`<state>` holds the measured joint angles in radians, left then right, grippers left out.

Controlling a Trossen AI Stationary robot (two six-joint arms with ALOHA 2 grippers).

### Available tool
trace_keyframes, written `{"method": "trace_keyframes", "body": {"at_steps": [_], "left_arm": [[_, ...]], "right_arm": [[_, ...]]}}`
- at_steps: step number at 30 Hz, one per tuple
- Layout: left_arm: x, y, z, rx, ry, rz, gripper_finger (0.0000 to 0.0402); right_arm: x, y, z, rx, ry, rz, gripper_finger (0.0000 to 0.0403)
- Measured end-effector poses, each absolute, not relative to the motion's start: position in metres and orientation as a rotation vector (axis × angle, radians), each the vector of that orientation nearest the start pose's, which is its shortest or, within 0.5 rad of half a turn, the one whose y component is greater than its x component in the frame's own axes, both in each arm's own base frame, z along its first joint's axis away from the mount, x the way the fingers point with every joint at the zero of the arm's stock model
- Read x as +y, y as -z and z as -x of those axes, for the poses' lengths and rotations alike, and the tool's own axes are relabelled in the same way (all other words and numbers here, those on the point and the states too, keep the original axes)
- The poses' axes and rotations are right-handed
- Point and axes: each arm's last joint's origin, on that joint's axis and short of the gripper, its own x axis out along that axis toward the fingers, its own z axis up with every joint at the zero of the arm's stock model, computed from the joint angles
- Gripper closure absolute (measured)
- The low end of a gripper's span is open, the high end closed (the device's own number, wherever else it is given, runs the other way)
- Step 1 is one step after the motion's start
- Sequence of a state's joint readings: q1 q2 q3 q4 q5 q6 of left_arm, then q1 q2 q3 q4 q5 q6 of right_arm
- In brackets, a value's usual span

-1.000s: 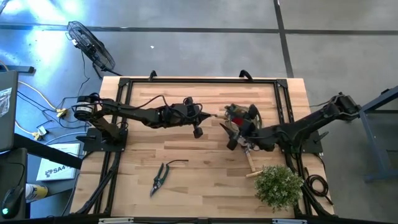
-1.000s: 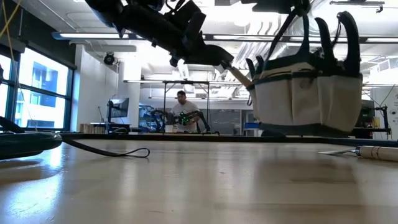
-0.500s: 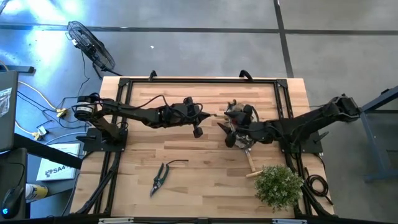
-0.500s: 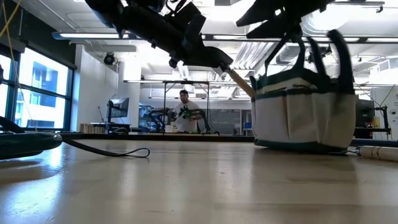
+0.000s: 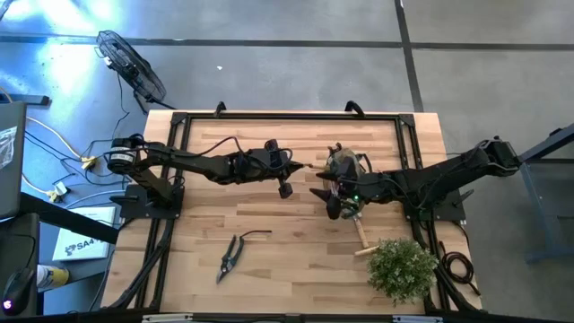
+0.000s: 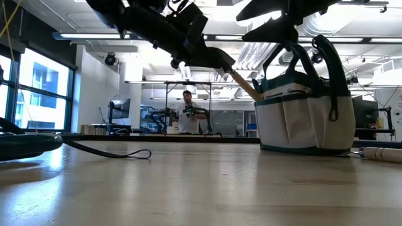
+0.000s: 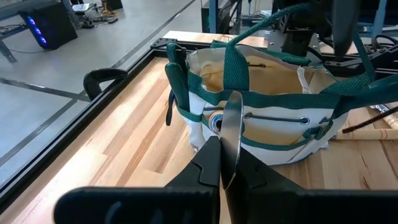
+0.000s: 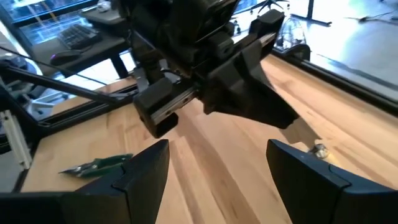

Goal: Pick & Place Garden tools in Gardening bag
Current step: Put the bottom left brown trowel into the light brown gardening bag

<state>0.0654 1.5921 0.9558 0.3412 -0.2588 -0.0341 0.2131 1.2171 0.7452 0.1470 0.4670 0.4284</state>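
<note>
The gardening bag (image 5: 346,165), pale with green trim, stands on its base (image 6: 306,148) right of the table's middle, its loop handles (image 6: 328,55) upright. My left gripper (image 7: 227,149) is shut on a trowel and hovers just left of the bag (image 7: 267,93). The trowel's wooden handle (image 6: 242,84) points at the bag's rim. My right gripper (image 8: 217,149) is open with nothing between its fingers. It hangs at the bag's near side (image 5: 330,194), above the rim. A second trowel (image 5: 361,235) and dark shears (image 5: 230,256) lie flat on the table. My left gripper pinches the trowel's metal blade (image 7: 232,124) between its two fingers, the blade standing on edge. The fingers come from the table's left, slanting slightly down. The trowel is clear of the table, handle out ahead toward the bag. My right gripper: I cannot tell whether it touches a loop handle.
A bushy green plant (image 5: 401,267) stands at the near right corner, beside the second trowel. The shears' cord loop (image 6: 119,152) trails on the boards. A black frame (image 5: 287,117) runs along the table's far edge. A person works far off in the room.
The bag hung clear of the table a second ago; it has come down and now stands on its base. My right gripper has sunk a little and rolled, its fingers staying wide apart.
</note>
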Motion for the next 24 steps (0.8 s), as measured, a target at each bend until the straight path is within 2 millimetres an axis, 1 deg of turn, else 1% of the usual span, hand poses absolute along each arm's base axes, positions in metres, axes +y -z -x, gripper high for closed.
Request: {"method": "trace_keyframes", "body": {"at_steps": [5, 13, 19, 24], "left_arm": [[0.030, -0.242, -0.349, 0.289, -0.327, 0.005, 0.0401], [0.030, -0.241, -0.348, 0.298, -0.327, 0.011, 0.0401], [0.030, -0.240, -0.348, 0.311, -0.327, 0.011, 0.0401], [0.030, -0.240, -0.348, 0.316, -0.326, 0.006, 0.0401]], "right_arm": [[0.043, -0.263, -0.260, 0.241, 0.315, -0.369, 0.0142], [0.036, -0.263, -0.261, 0.249, 0.281, -0.455, 0.0142], [0.031, -0.263, -0.262, 0.253, 0.274, -0.470, 0.0142], [0.030, -0.265, -0.264, 0.240, 0.235, -0.484, 0.0142]]}}
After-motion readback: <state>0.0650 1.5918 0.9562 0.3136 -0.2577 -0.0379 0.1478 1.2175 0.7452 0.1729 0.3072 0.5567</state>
